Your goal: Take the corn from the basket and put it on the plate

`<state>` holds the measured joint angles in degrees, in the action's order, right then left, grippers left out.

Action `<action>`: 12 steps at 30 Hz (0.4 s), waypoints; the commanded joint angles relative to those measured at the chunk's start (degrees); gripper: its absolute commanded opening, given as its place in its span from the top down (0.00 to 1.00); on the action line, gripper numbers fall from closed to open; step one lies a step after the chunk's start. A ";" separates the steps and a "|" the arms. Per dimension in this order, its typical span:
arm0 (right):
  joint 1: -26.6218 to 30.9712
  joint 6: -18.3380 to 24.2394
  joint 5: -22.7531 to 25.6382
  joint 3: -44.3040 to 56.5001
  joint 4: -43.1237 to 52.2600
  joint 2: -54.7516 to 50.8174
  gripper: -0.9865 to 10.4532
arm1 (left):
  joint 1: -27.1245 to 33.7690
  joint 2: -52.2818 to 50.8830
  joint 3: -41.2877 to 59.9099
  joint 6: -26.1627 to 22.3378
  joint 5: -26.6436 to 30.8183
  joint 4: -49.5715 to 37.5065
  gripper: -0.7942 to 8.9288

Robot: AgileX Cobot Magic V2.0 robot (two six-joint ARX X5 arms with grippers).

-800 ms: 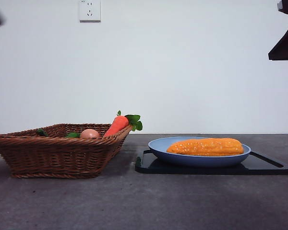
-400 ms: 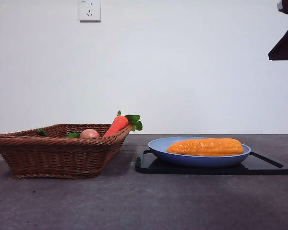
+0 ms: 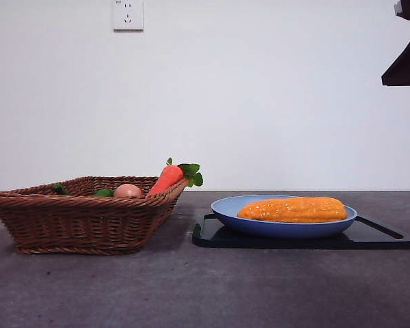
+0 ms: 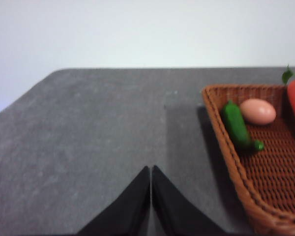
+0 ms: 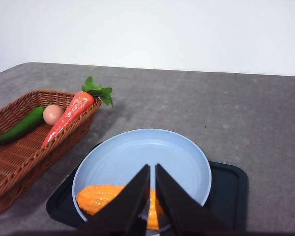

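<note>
Lying unmoved on plate (image 3: 225,208), corn (image 3: 292,209); both pincers pressed together, empty.

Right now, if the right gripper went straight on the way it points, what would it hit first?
Probably the corn lying on the plate: the right gripper has shut jaws aimed down at it. Depth is unclear, so it might meet the plate's floor just past the cob.

The basket (image 3: 82,219) is rough brown woven wicker, the plate (image 3: 283,222) smooth light-blue plastic, the corn (image 3: 294,209) glossy and bumpy, the table (image 3: 205,287) matt grey.
</note>
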<state>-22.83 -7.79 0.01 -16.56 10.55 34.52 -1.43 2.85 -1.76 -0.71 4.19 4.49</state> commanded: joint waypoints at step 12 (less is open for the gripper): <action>-0.28 -0.55 0.04 -0.26 0.61 0.17 0.91 | 0.46 -2.71 1.62 0.35 -0.26 6.01 0.91</action>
<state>-22.83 -7.77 0.01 -16.56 10.57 34.52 -1.08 0.23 -1.76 -0.49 4.14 10.26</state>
